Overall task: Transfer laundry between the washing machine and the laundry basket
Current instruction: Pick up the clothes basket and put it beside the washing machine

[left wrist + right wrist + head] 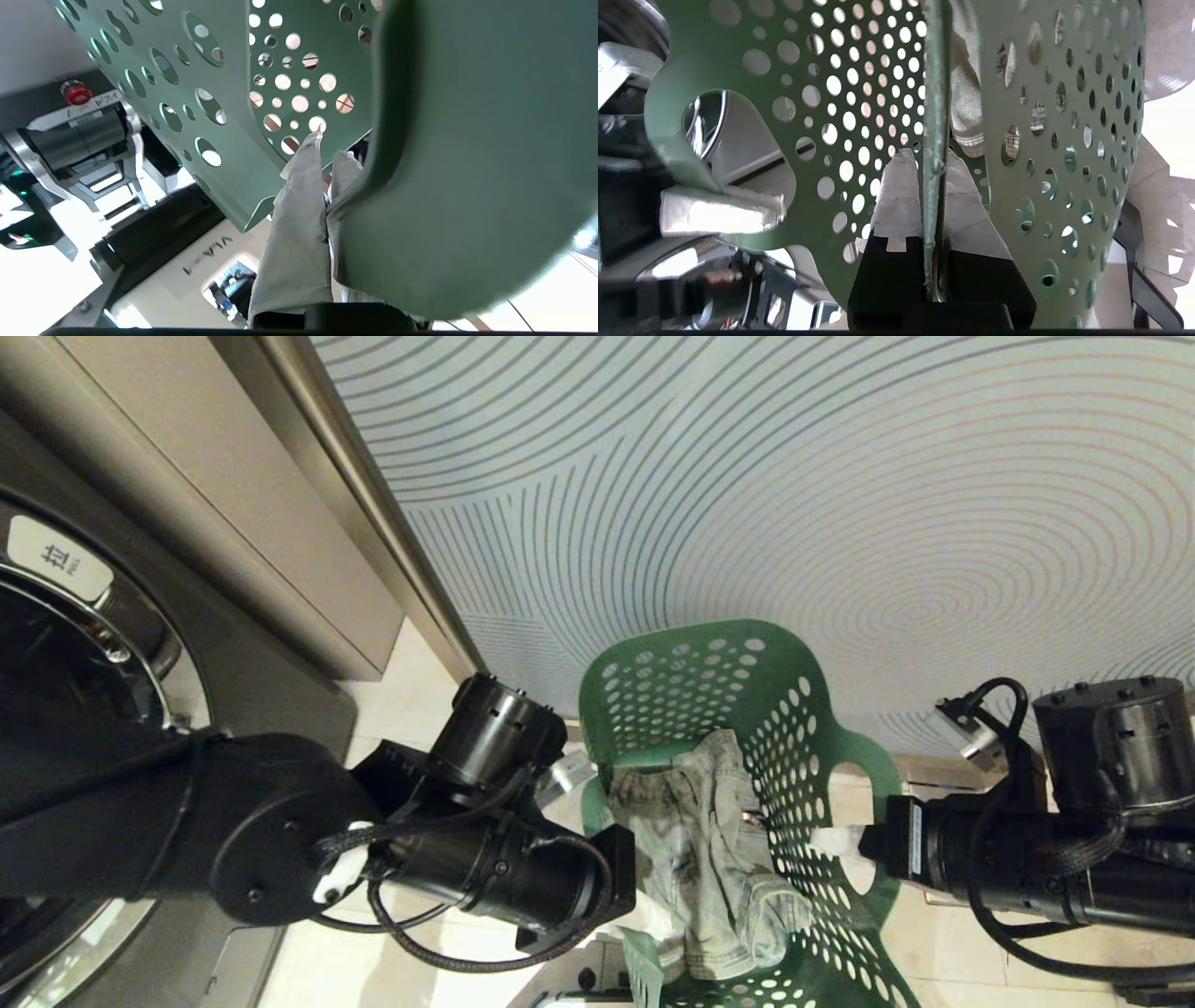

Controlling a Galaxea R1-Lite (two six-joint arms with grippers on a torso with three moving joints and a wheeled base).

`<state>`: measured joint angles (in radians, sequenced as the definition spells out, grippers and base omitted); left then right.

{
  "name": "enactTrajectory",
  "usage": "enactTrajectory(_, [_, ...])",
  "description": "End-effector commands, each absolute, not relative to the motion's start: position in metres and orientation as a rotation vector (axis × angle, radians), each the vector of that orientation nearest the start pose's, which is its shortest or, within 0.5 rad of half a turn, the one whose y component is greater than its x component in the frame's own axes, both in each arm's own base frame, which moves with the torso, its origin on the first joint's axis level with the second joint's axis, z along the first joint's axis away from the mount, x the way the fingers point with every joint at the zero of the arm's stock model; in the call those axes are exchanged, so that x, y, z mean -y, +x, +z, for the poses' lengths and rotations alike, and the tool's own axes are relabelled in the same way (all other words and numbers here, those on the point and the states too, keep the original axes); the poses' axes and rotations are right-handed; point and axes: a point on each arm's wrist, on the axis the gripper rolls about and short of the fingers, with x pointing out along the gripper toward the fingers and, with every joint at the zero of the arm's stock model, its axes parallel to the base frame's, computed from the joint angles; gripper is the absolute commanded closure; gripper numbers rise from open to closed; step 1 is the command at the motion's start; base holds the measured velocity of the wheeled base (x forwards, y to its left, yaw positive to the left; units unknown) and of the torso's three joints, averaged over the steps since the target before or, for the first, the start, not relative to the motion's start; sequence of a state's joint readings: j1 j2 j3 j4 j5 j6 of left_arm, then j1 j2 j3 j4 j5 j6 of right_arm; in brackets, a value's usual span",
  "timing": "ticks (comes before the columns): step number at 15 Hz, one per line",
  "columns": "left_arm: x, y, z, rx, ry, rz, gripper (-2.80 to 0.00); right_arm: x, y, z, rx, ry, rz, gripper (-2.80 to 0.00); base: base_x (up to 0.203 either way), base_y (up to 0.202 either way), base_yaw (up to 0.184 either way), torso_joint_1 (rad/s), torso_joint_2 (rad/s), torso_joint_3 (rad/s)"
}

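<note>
Between the two arms the basket point(794, 709) is held tipped up, its wall pinched on each side: the left gripper point(327, 205) and the right gripper point(931, 186) are each closed on the rim. The laundry point(709, 859) lies inside, between both grippers and touching neither. Judged next: the basket is to be tilted toward the washer point(112, 644) without loosening either grip.
</note>
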<state>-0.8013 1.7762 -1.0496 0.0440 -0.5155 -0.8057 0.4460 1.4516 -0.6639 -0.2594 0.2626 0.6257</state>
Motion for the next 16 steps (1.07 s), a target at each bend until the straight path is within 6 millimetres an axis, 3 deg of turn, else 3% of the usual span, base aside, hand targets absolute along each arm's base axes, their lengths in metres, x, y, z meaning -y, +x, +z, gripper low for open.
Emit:
enactTrajectory(1, [0.227,0.203,0.172,-1.245,-0.54,-0.85,0.0,-0.101,0.194,0.19,-0.684,0.541,0.527,0.0,0.0,0.0,0.0,0.0,0.0,0.0])
enactTrajectory(12, [0.215,0.191,0.196,-1.18,-0.567,-0.885,0.0,-0.092,0.178,0.19,-0.733,0.487,0.445,0.0,0.0,0.0,0.0,0.0,0.0,0.0])
enactTrajectory(16, [0.215,0.19,0.196,-1.184,-0.567,-0.884,0.0,-0.092,0.179,0.189,-0.739,0.485,0.442,0.0,0.0,0.0,0.0,0.0,0.0,0.0])
